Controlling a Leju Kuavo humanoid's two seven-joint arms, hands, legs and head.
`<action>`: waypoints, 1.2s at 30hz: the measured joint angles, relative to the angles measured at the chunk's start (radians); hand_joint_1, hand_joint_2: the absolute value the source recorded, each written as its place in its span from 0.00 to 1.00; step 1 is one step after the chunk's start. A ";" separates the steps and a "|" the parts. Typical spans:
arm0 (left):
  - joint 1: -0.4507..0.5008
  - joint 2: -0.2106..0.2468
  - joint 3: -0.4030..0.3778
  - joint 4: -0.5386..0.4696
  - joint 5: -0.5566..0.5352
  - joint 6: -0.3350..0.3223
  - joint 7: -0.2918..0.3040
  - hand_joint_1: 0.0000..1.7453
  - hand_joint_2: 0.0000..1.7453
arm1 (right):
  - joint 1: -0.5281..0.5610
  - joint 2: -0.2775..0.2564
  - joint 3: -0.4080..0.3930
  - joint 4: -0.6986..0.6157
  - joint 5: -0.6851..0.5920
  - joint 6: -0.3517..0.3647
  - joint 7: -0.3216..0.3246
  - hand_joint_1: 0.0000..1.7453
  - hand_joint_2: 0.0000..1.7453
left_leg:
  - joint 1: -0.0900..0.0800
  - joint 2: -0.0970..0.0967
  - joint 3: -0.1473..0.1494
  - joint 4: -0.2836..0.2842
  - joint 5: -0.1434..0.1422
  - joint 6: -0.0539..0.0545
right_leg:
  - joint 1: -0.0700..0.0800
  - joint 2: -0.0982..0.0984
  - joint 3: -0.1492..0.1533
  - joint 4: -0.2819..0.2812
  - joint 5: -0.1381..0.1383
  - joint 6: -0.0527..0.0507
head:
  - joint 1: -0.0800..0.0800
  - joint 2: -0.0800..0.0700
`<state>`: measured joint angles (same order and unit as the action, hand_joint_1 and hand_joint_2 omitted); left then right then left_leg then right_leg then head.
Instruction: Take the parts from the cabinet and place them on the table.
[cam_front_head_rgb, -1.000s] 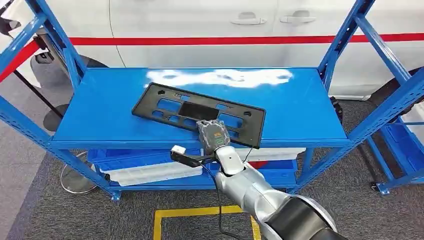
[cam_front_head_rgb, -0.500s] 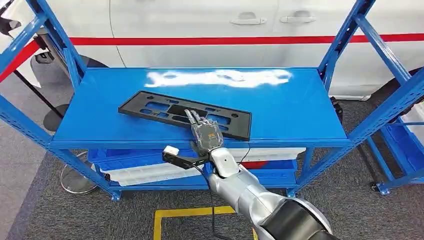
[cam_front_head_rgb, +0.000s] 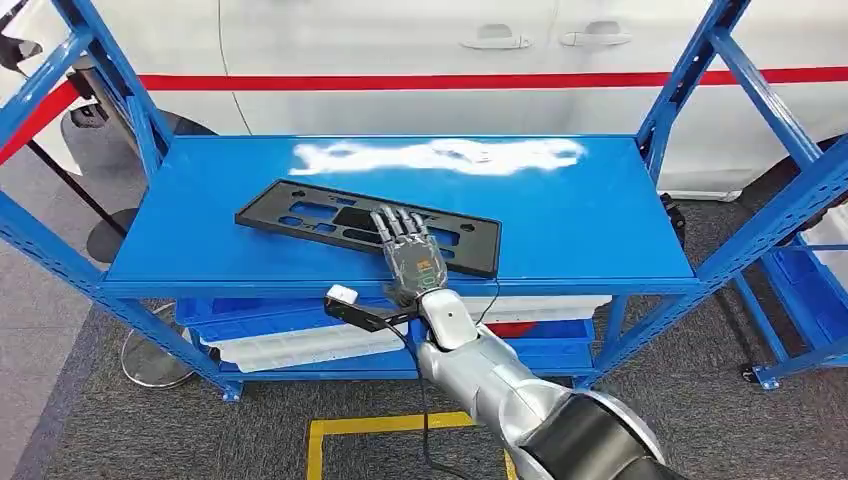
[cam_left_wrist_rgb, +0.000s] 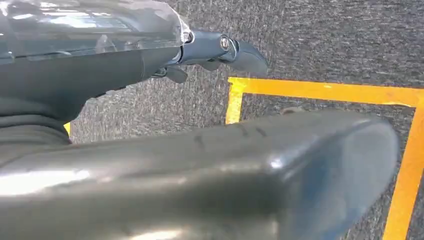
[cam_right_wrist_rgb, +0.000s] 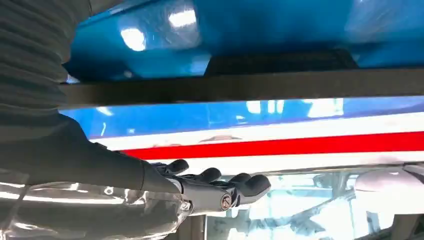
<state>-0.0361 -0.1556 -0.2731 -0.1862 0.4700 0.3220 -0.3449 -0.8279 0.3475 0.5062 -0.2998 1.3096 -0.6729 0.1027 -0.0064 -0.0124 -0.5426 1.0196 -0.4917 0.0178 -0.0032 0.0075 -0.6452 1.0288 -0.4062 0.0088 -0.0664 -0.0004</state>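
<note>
On my head view, grey carpet (cam_front_head_rgb: 60, 330) lies at far left, with a yellow floor line (cam_front_head_rgb: 400, 425) below. The blue shelf (cam_front_head_rgb: 600, 220) spans the frame; glare marks its rear. A black plate (cam_front_head_rgb: 300, 215) lies flat on the shelf, left of centre. My right hand (cam_front_head_rgb: 408, 252) rests above the plate's near edge, fingers (cam_front_head_rgb: 398, 226) extended and spread, grasping nothing. White bins (cam_front_head_rgb: 290, 345) sit underneath. A white car (cam_front_head_rgb: 400, 60) with a red stripe stands behind. My left hand is open and empty.
</note>
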 joint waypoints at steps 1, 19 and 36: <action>0.000 0.000 0.000 0.000 0.000 -0.003 -0.003 0.00 0.00 | -0.003 -0.001 0.001 0.000 0.009 0.000 0.013 0.00 1.00 | 0.000 0.000 0.000 0.000 0.000 0.000 | 0.000 0.000 0.000 0.000 0.000 0.000 | 0.000 0.000; 0.001 0.000 0.000 0.000 0.009 0.005 0.004 0.00 0.00 | -0.025 -0.060 0.031 0.023 0.139 0.058 0.161 1.00 1.00 | 0.000 0.000 0.000 0.000 0.000 0.000 | 0.000 0.000 0.000 0.000 0.000 0.000 | 0.000 0.000; 0.004 -0.006 0.008 0.001 0.033 0.099 0.061 0.00 0.00 | 0.002 -0.032 -0.020 -0.018 -0.041 -0.018 -0.119 1.00 1.00 | 0.000 0.002 0.001 0.000 0.000 0.000 | 0.000 0.002 0.001 0.000 0.000 0.000 | 0.000 0.000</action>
<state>-0.0319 -0.1614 -0.2655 -0.1850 0.5032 0.4208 -0.2835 -0.8259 0.3155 0.4867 -0.3175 1.2687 -0.6909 -0.0166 -0.0062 -0.0109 -0.5412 1.0196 -0.4918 0.0179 -0.0033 0.0091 -0.6438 1.0288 -0.4061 0.0088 -0.0664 -0.0004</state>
